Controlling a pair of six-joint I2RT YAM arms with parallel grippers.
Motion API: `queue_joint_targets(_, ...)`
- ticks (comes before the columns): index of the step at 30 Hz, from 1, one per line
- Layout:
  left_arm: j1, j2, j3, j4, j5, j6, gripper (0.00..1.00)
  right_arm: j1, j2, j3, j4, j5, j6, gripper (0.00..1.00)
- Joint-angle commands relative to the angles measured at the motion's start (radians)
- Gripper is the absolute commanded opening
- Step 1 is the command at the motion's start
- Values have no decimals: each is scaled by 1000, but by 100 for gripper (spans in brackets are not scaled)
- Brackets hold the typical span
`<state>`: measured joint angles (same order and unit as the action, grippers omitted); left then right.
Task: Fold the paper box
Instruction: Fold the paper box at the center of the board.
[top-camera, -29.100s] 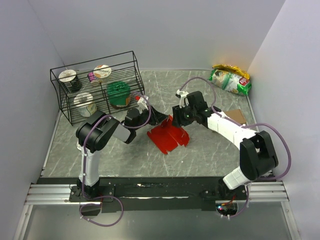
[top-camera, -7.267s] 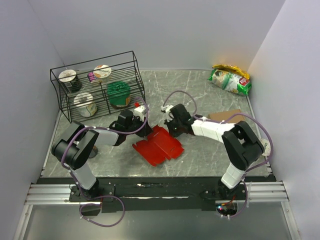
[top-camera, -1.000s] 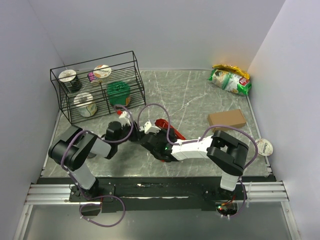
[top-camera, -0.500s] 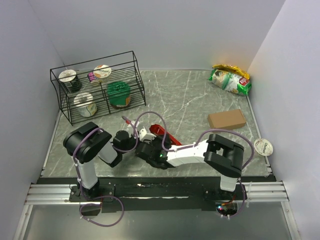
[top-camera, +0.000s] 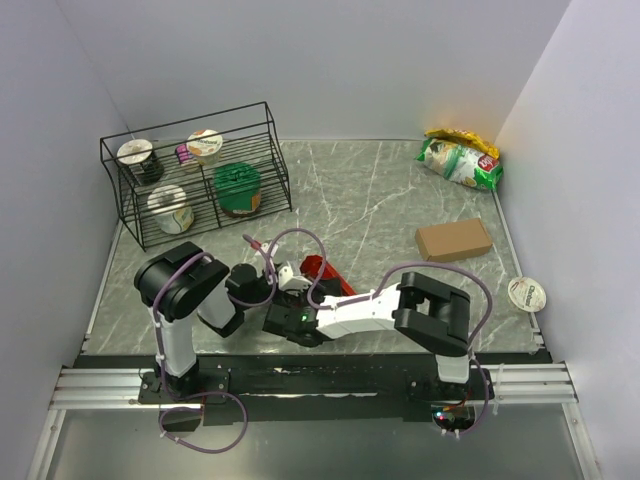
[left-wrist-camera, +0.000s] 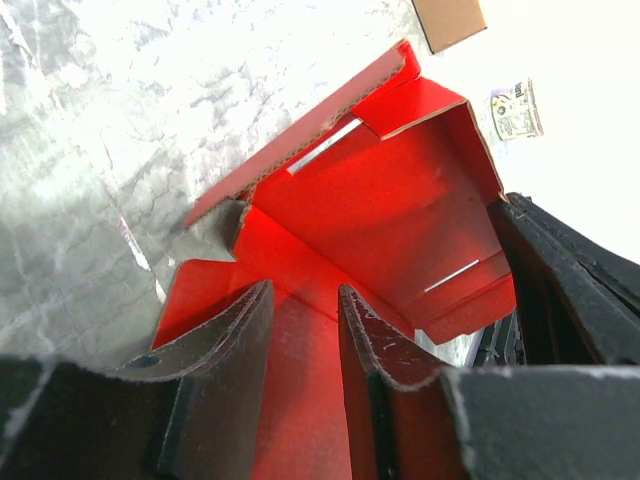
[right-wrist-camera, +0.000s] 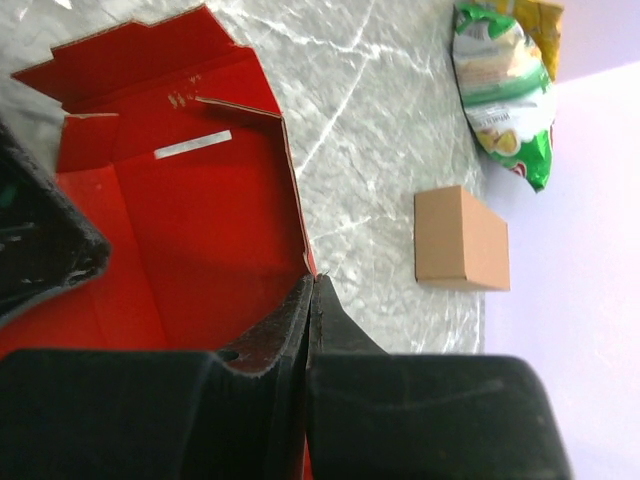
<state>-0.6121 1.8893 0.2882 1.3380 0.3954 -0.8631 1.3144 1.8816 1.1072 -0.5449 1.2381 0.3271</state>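
On the grey marbled table (top-camera: 380, 200) both arms fold low and meet near the front edge. The left arm (top-camera: 190, 285) and right arm (top-camera: 400, 308) crowd over the paper box (top-camera: 322, 270) — only a red sliver shows. A wire basket (top-camera: 185, 123) of tubs stands far left; a brown cardboard box (top-camera: 454, 239) and a snack bag (top-camera: 462, 160) lie to the right.
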Motion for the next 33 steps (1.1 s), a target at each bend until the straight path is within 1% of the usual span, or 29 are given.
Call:
queue_joint_targets(1,5,-10,-14,99,5,-40,40,31,36,62,-214,52,263,0)
queue_joint_targets(2,12,-21,-9,98,11,-39,42,22,48,83,-263,96,308,0)
queue_joint_targets(3,17,-30,-6,89,17,-36,43,17,57,95,-437,118,448,0)
queue_joint_targets(4,24,-59,-3,79,22,-33,43,10,88,115,-557,148,563,0)
queue_joint_targets(5,38,-76,5,67,29,-30,44,-6,114,176,-751,171,714,0)
queue_joint_targets(6,44,-91,6,44,31,-22,45,-17,151,215,-961,226,1041,0)
queue_joint_targets(7,49,-128,8,29,33,-16,45,-24,180,226,-1027,250,1000,0)
queue_joint_targets(10,54,-198,9,-40,30,22,47,-33,179,238,-1026,314,966,0)
queue_joint_targets(14,55,-251,11,-141,-9,68,48,-58,122,256,-1026,314,1003,0)
queue_joint_targets(19,60,-292,34,-210,-24,116,48,-69,61,258,-1026,330,955,0)
queue_joint_targets(22,63,-338,49,-270,-49,148,50,-96,45,264,-1026,322,931,0)
queue_joint_targets(25,84,-404,45,-327,-50,185,60,-107,40,275,-1027,333,897,0)
queue_joint_targets(26,92,-424,45,-365,-46,209,66,-109,36,275,-1027,333,891,0)
queue_joint_targets(27,101,-461,48,-387,-38,223,70,-112,28,275,-1027,334,888,0)
queue_joint_targets(28,127,-472,54,-392,17,239,73,-112,11,275,-1027,334,883,0)
queue_joint_targets(29,144,-473,61,-389,69,277,81,-113,5,275,-1029,334,871,0)
queue_joint_targets(30,156,-469,77,-410,118,307,83,-112,-12,275,-1027,334,865,0)
queue_joint_targets(31,169,-467,124,-442,170,346,87,-113,-22,267,-1027,331,860,0)
queue_joint_targets(32,172,-469,155,-495,242,434,89,-112,-33,260,-1027,330,854,0)
queue_joint_targets(33,172,-473,187,-610,278,482,90,-112,-53,241,-1027,328,848,0)
